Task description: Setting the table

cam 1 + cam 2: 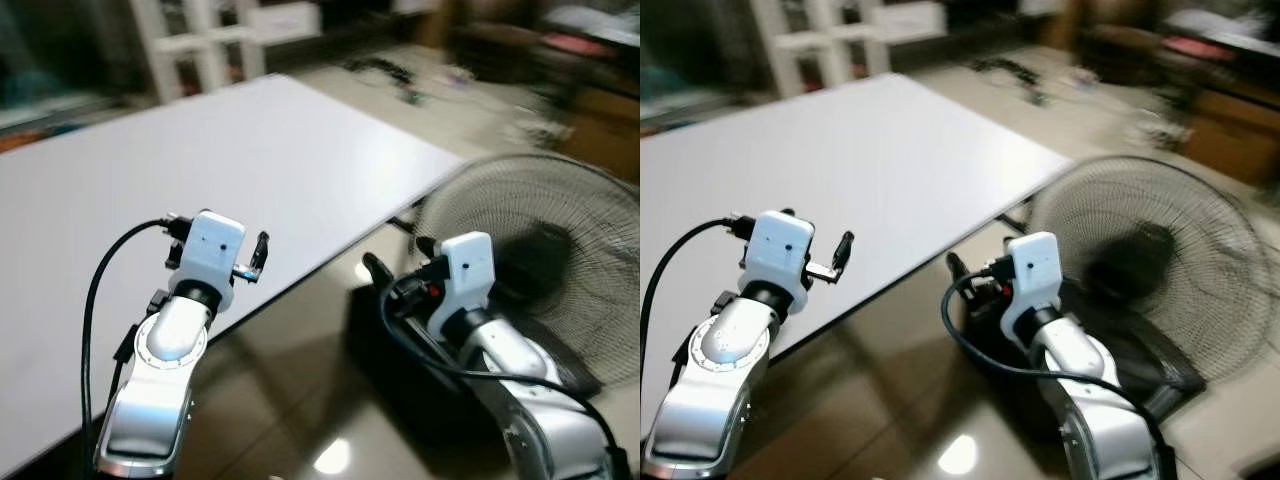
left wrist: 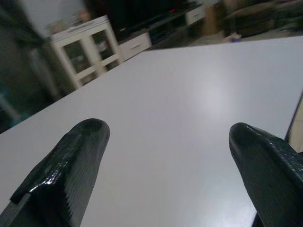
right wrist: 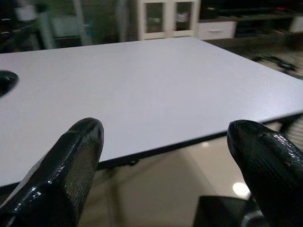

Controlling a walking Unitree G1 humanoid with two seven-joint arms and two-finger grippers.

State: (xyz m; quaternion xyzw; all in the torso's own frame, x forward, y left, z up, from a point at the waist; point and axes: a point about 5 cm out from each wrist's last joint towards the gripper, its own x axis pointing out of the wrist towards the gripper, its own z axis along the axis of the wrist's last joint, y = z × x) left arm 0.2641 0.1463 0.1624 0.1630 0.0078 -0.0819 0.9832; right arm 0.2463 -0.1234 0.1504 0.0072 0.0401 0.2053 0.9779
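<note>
Both arms sit closest to the head camera, raised in front of me. Left gripper (image 1: 262,252) hangs over the near edge of the white table (image 1: 250,160); its wrist view shows the two fingers (image 2: 71,170) set wide apart with nothing between them, looking along the tabletop. Right gripper (image 1: 378,275) is off the table's near right side, over the glossy floor (image 1: 300,400); its fingers (image 3: 71,165) are also spread wide and empty, with the table edge just ahead of them. Tabletop runs away from me toward the far right, long axis on that same diagonal, right corner ending near the standing fan (image 1: 540,260). No dishes, cutlery or anything else to lay out on the surface as far as I can see, so I judge the setting hasn't started and whatever goes on the table has to be fetched from elsewhere. Left arm is the nearer one to the surface; the right would need to swing left and forward to get over it. A dark box-like thing (image 1: 410,370) sits on the floor under the right arm, beside the fan base. White cabinet (image 2: 90,47) stands beyond the table's far end. Background is blurred; no labels or writing readable anywhere.
</note>
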